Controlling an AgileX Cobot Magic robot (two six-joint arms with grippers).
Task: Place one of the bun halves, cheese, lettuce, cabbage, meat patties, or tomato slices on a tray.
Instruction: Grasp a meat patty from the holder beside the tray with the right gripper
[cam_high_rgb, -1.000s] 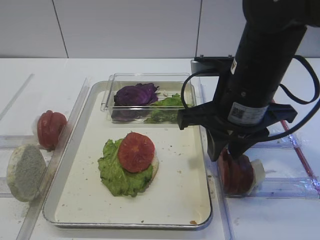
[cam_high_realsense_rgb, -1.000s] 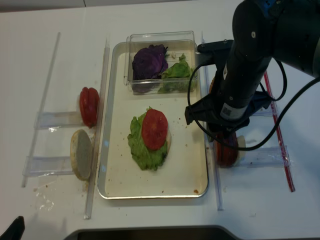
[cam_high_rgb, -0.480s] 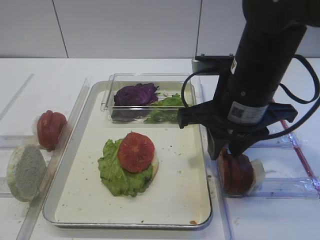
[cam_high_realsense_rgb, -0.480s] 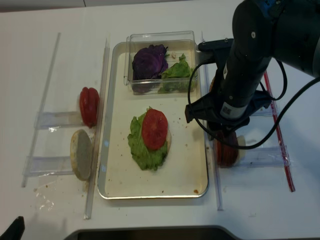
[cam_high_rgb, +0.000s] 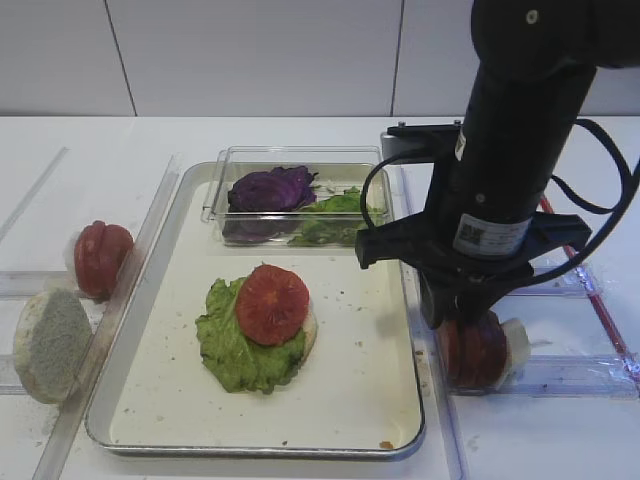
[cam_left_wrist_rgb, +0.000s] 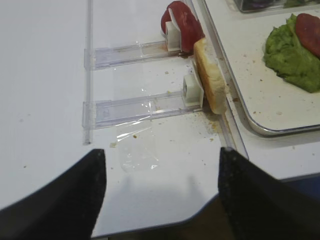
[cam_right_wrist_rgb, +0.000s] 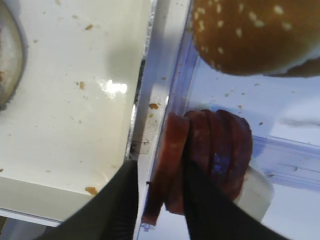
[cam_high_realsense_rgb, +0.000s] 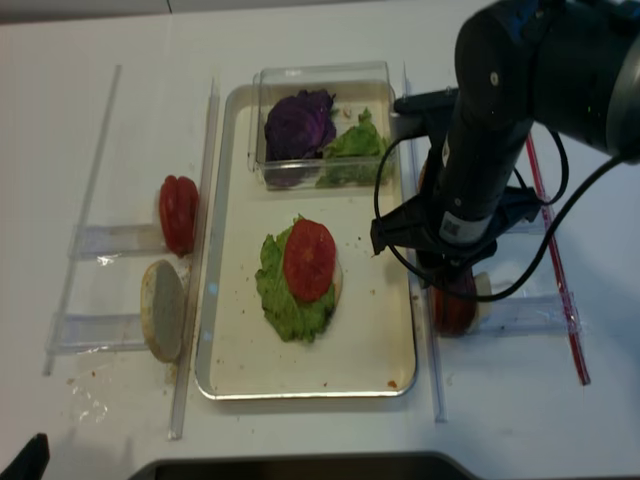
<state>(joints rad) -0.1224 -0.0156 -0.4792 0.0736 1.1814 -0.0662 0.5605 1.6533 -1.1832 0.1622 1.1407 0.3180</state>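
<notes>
Overhead first: right gripper (cam_high_rgb: 468, 322) hangs straight down over the meat patties (cam_high_rgb: 478, 350), which stand on edge in the clear rack at 3 o'clock of the tray (cam_high_rgb: 130, 375); fingertips hidden behind the arm.

Right wrist view: two dark fingers (cam_right_wrist_rgb: 197, 202) straddle the outermost patty (cam_right_wrist_rgb: 170, 167), one each side of its thin edge, its flat faces toward them. Jaws part-open; contact not certain, so grip cannot be told.

Left wrist view: left gripper (cam_left_wrist_rgb: 160, 195) spread wide, grasping nothing, over bare table at 6 o'clock of the pale bun half (cam_left_wrist_rgb: 209, 82). Right arm is the nearer.

Second overhead: same, the patties (cam_high_realsense_rgb: 455, 308) just beside the tray rim (cam_high_realsense_rgb: 412, 300).
</notes>
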